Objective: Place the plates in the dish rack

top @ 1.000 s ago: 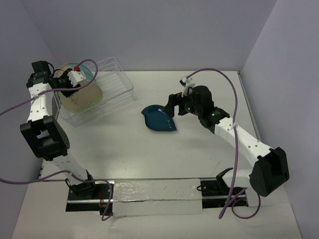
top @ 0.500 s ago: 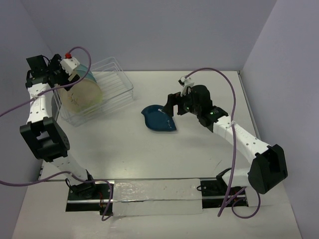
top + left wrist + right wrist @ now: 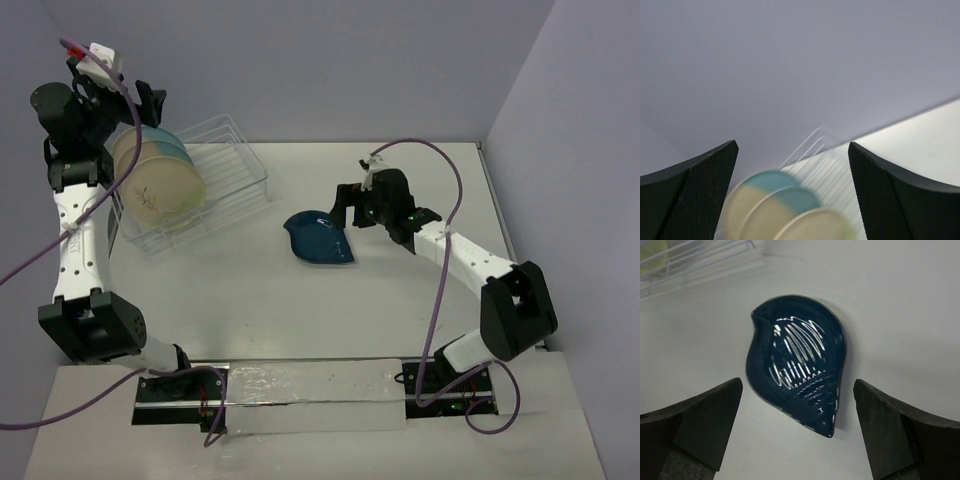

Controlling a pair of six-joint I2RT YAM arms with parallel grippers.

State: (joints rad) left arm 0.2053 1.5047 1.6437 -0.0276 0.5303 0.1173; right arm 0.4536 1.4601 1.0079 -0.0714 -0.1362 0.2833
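Three round cream-and-blue plates are standing in the clear plastic dish rack. Both arms' jaws are gaping empty, the right's probably needing to descend onto the dark-teal leaf-shaped plate.

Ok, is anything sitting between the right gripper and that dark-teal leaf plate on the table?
Nothing visible does. The right gripper hangs open, aimed at the dark-teal leaf-shaped plate, which lies flat on the table with no object between them.
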